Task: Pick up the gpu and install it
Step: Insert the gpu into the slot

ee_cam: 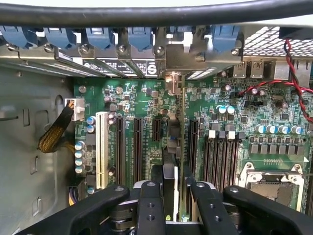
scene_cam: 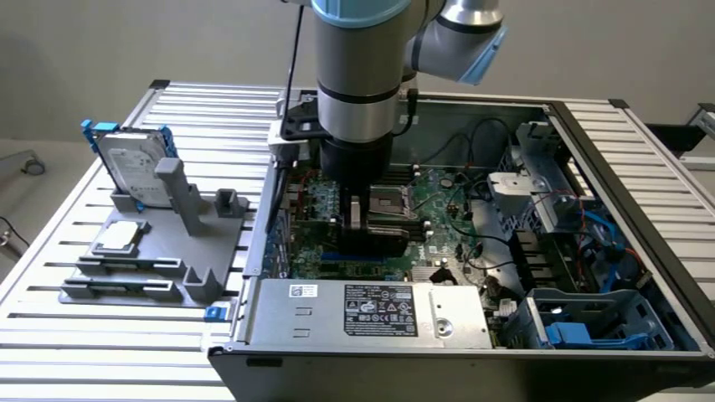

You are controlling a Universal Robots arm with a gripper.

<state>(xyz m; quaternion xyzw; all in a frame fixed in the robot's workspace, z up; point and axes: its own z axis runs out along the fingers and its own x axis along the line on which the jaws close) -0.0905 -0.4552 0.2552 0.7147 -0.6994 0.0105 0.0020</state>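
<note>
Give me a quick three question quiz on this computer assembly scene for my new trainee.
1. True or false: the tool hangs over the grey fixture.
2. Where is the gpu? A: gripped by the tool, edge-on at the motherboard expansion slots. B: lying on the fixture. C: in a person's hand.
3. What stands upright in a blue frame on the fixture?
Key: 1 false; 2 A; 3 the hard drive.
</note>
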